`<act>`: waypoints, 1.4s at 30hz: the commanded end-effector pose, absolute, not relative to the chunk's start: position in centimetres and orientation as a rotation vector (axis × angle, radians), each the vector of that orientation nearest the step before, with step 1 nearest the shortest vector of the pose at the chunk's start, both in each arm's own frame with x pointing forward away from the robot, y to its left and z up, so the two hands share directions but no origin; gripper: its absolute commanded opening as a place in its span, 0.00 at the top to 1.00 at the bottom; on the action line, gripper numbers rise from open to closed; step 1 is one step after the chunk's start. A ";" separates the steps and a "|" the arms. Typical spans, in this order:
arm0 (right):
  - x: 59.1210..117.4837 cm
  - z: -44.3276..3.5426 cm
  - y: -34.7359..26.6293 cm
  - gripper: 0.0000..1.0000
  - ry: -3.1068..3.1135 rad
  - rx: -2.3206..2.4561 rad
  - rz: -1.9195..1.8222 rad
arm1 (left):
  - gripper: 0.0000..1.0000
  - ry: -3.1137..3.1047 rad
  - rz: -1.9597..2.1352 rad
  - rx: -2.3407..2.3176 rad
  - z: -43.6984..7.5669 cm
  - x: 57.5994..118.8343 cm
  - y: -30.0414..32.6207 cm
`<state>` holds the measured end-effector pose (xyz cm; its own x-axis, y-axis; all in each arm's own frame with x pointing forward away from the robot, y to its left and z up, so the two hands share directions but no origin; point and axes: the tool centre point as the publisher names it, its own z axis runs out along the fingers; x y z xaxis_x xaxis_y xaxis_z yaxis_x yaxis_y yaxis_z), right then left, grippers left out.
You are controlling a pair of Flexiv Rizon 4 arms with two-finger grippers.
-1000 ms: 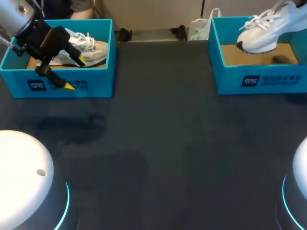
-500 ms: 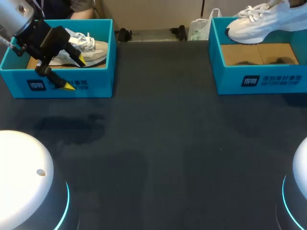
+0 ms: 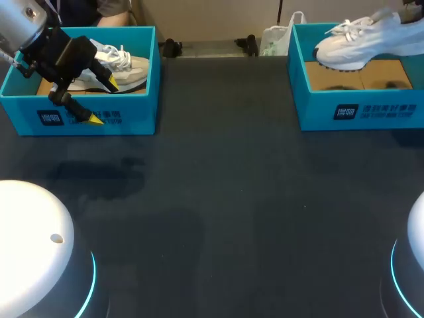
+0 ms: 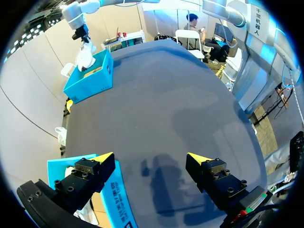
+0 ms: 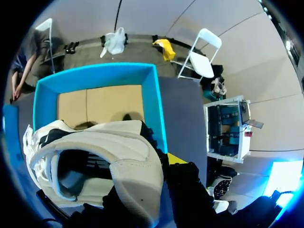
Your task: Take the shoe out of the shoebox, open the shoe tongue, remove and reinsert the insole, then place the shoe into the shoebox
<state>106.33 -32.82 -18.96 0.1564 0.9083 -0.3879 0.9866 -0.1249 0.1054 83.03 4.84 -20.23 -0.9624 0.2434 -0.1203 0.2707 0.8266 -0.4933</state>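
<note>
Left jaws: wide apart, holding nothing. They hover well above the left box (image 3: 132, 116) and the worktop, neither yellow tip (image 3: 111, 83) inside the box. The left arm (image 3: 26, 26) comes in from the far left corner.

Right jaws: clamped on the heel of the shoe (image 5: 118, 156). In the right wrist view one yellow tip (image 5: 173, 159) lies against the outside of the heel collar; the other finger is hidden by the shoe.

Shoe: white, laced, dark mouth open toward the wrist camera. It is held aloft over the right box (image 3: 358, 109), heel toward the right edge and toe pointing left above the box's left end. It is clear of the cardboard floor, which carries its shadows.

Second shoe: white, lying inside the left box, laces uppermost.

Boxes: two, teal, open-topped, with brown cardboard floors. They sit at the far left and far right of the worktop (image 3: 225, 199), well apart.

Worktop: dark, matte, with faint shadows near the left box.
</note>
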 end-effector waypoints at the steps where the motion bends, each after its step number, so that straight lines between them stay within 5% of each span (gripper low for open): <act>1: 106.8 -19.6 -32.7 1.00 1.779 2.143 -0.310 | 0.00 2.953 -0.805 0.416 -20.2 83.0 4.8; 42: 107.1 -25.7 -33.1 1.00 1.800 2.249 -0.303 | 0.00 2.953 -0.805 0.416 -20.2 83.0 4.8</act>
<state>107.12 -33.44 -25.55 0.2186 0.9262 -0.3073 0.9757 -0.2118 0.0558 83.03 4.84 -20.23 -0.9624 0.2434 -0.1203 0.2708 0.8266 -0.4933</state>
